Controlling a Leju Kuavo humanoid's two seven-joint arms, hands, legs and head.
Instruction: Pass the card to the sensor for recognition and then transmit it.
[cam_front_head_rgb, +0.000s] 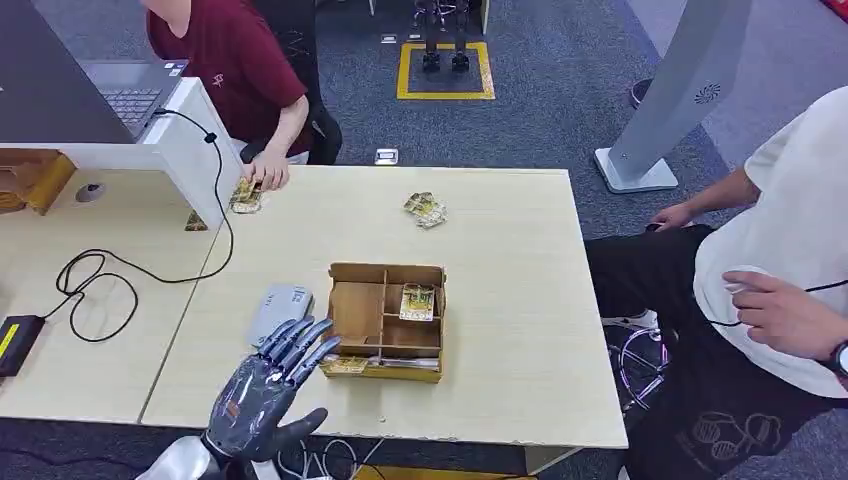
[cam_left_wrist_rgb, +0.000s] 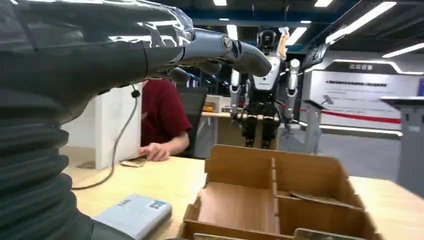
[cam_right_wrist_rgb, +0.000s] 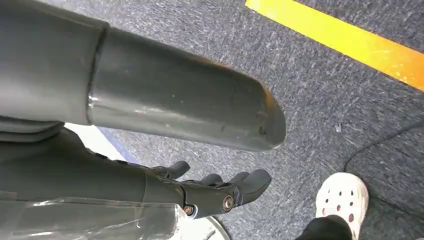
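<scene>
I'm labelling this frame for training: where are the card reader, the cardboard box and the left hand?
card reader (cam_front_head_rgb: 279, 309): head view, middle of its grey top.
cardboard box (cam_front_head_rgb: 359, 311): head view, floor of its empty left compartment.
left hand (cam_front_head_rgb: 265, 388): head view, back of the hand.

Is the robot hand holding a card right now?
No, the left robot hand hovers with fingers spread near the cardboard box, holding nothing.

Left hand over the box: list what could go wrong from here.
1. The left hand hovers open at the near wall of the cardboard box; a low reach could push the light box or crush that wall.
2. The card sits in a narrow slot along the near wall, so the fingers may snag or fail to pinch it.
3. The grey sensor lies right beside the hand and could get bumped out of place.
</scene>
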